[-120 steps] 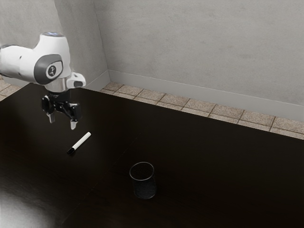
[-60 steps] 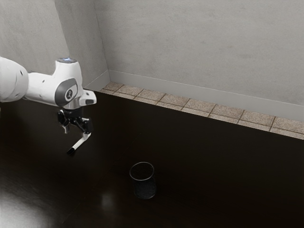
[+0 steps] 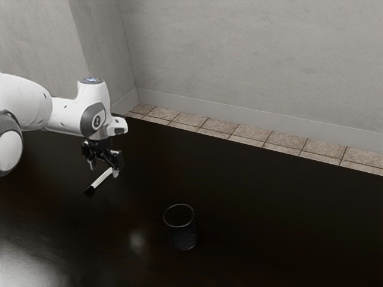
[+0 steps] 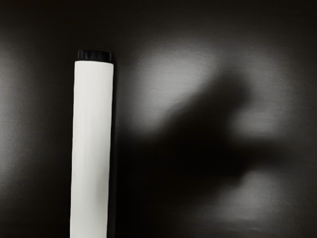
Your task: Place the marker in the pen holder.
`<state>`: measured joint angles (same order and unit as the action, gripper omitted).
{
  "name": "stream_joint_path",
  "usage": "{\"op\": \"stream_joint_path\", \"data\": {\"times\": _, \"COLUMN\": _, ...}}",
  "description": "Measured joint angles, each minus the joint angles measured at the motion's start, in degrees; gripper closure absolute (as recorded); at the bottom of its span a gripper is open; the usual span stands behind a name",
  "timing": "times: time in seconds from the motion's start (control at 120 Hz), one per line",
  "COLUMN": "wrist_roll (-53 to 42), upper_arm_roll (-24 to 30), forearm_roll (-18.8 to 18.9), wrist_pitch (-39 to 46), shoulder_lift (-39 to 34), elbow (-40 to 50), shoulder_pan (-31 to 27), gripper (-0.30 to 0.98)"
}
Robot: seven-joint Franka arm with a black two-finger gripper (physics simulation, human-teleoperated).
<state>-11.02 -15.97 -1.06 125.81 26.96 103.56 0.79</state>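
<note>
Above a dark, glossy table (image 3: 269, 221), a white Franka arm (image 3: 66, 116) with its hand low.
Its black two-finger gripper (image 3: 104, 171) is unclenched, fingers spread apart, grasping nothing; the round, dark-rimmed pen holder (image 3: 181, 237) stands upright on the table, well apart, toward the exterior view's right; the white marker (image 3: 102, 179) lies on the table, outside the holder, black end away from the gripper, white end just beside one fingertip, contact unclear.
</note>
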Motion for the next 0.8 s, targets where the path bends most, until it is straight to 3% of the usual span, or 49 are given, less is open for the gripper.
{"op": "stream_joint_path", "data": {"times": 0.408, "wrist_roll": -1.19, "upper_arm_roll": -0.9, "forearm_roll": -4.06, "wrist_pitch": -4.51, "shoulder_lift": 5.73, "elbow": -5.88, "shoulder_pan": -1.61, "gripper": 0.0}}
{"op": "stream_joint_path", "data": {"times": 0.8, "wrist_roll": -1.98, "upper_arm_roll": -0.9, "forearm_roll": -4.94, "wrist_pitch": -4.52, "shoulder_lift": 8.67, "elbow": -9.93, "shoulder_pan": -2.76, "gripper": 0.0}}
